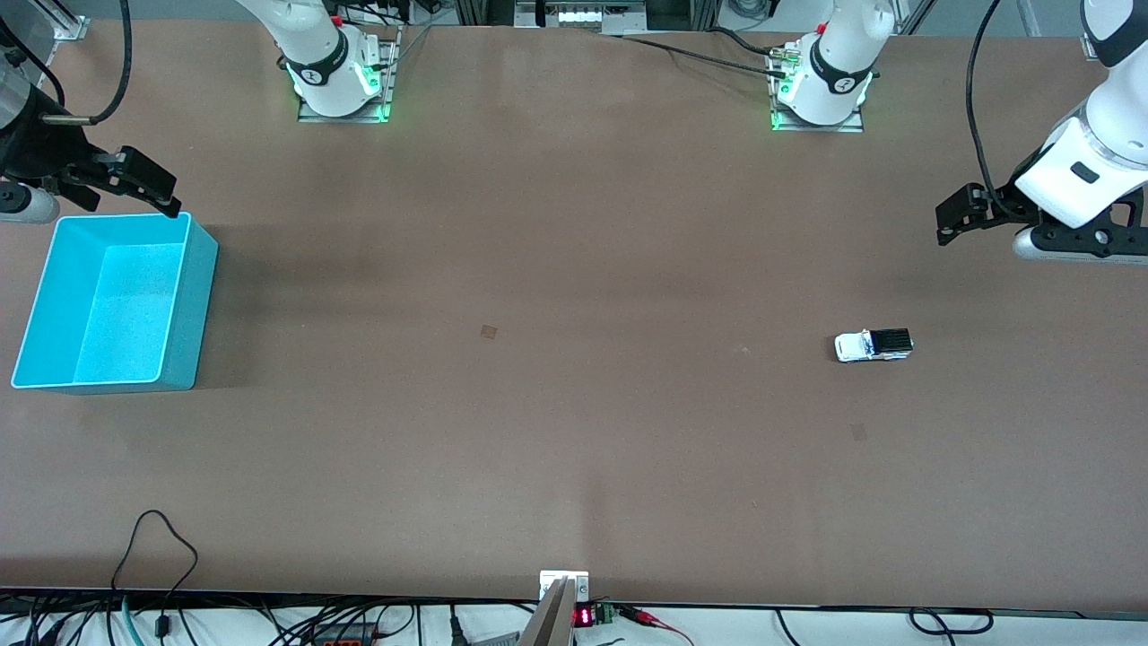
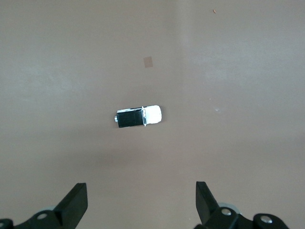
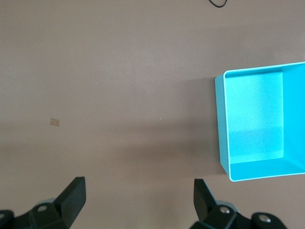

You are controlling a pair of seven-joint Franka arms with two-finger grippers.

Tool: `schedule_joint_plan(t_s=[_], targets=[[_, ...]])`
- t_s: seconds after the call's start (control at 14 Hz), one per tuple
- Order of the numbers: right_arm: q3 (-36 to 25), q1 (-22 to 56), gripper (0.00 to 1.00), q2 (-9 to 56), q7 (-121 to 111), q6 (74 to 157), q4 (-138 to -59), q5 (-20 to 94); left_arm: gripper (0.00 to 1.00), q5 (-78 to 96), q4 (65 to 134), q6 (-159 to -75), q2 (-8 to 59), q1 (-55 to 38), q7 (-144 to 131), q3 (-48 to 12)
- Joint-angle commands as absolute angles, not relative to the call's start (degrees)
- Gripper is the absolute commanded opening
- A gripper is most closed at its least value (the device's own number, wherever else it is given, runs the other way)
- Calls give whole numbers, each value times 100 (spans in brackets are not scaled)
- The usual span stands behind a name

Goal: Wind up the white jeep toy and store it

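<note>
The white jeep toy (image 1: pixel 874 344) stands on its wheels on the brown table toward the left arm's end; it also shows in the left wrist view (image 2: pixel 138 116), white hood and black roof panel. My left gripper (image 1: pixel 952 218) hangs open and empty in the air above the table at the left arm's end, apart from the jeep; its fingertips (image 2: pixel 76 200) show wide apart. The cyan bin (image 1: pixel 117 301) stands empty at the right arm's end and shows in the right wrist view (image 3: pixel 259 121). My right gripper (image 1: pixel 152 193) is open and empty, high above the table, off to the side of the bin.
A small brown patch (image 1: pixel 489 332) marks the table's middle. Cables (image 1: pixel 157 556) lie along the table edge nearest the front camera. The arm bases (image 1: pixel 341 76) stand along the top edge.
</note>
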State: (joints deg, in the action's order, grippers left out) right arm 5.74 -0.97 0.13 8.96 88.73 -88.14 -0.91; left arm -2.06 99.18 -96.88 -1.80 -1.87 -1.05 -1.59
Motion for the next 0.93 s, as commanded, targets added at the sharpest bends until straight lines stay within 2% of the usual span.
schedule_joint_plan(t_s=[0.0,0.86], targets=[[571,-132,100,-53,932,8921,-8868,-9,100,-141,9747,-9554,-114,-158,-17,-176],[571,-132,100,-35,940,8947,-8868,-9,100,-150,9747,-9396,-114,-149,-53,-185]])
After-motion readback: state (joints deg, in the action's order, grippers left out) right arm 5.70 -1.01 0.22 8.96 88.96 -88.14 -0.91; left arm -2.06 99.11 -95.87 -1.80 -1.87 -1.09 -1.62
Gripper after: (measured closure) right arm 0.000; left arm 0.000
